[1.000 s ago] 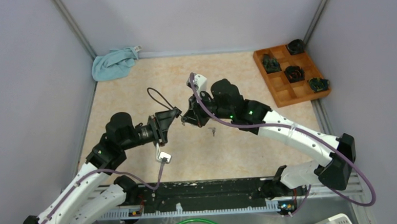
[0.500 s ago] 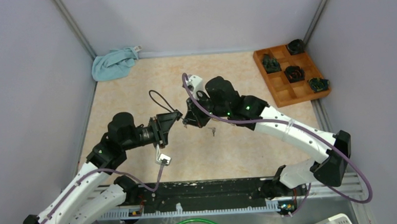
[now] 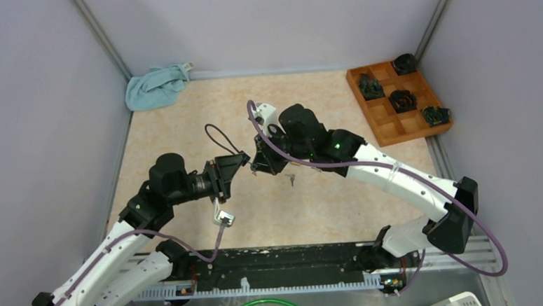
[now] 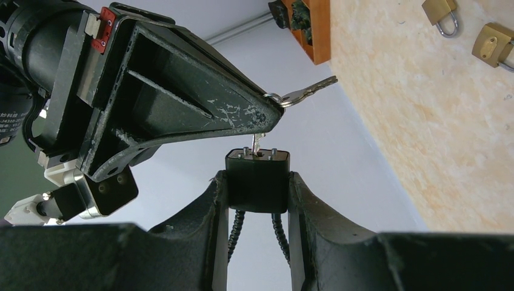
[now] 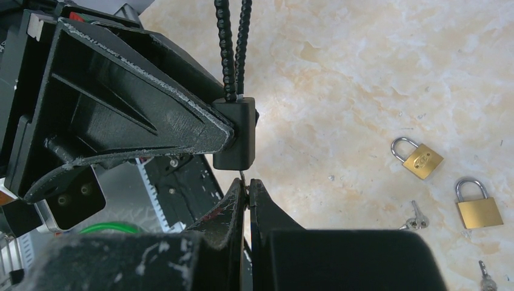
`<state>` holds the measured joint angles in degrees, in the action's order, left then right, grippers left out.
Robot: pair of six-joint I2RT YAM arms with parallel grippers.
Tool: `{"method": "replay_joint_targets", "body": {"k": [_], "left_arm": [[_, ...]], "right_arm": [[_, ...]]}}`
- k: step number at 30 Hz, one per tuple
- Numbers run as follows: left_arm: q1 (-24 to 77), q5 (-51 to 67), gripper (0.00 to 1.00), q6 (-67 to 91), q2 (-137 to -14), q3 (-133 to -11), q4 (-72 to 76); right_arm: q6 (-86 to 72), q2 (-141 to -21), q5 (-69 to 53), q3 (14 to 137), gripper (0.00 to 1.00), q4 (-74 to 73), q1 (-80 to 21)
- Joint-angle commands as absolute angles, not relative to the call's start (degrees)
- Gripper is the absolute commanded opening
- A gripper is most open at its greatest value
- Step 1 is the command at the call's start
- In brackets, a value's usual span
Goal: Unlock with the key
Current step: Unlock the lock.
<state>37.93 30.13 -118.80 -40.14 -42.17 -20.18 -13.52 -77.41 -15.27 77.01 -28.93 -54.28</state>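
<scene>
left fingers (image 4: 203, 224) clamp black cable lock (image 4: 257, 179) | right fingers (image 5: 276, 227) pinch key (image 4: 257, 141) at its keyhole

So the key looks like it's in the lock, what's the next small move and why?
Probably twist the right gripper to turn the key. Its tip sits in the keyhole of the black lock, pinched between shut jaws, while the left gripper clamps the lock from both sides.
</scene>
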Motion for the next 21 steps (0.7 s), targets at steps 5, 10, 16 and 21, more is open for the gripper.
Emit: {"method": "replay_joint_targets", "body": {"k": [5, 10, 16, 21], "left_arm": [[38.9, 29.4, 0.00, -122.8, -40.6, -42.1, -20.7], [38.8, 29.1, 0.00, -122.4, -40.4, -42.1, -20.5], [38.8, 28.8, 0.00, -121.0, -40.2, -42.4, -20.0], [38.8, 28.7, 0.00, -120.3, -40.0, -42.6, -19.8]], "right_arm": [[-13.2, -71.7, -14.9, 75.7, 0.00, -23.0, -54.6], [-13.4, -71.2, -15.7, 75.8, 0.00, -23.1, -54.6], [-13.4, -70.2, -15.5, 74.1, 0.00, -23.5, -54.6], [-13.7, -70.0, -15.2, 73.7, 0.00, -22.9, -54.6]]}}
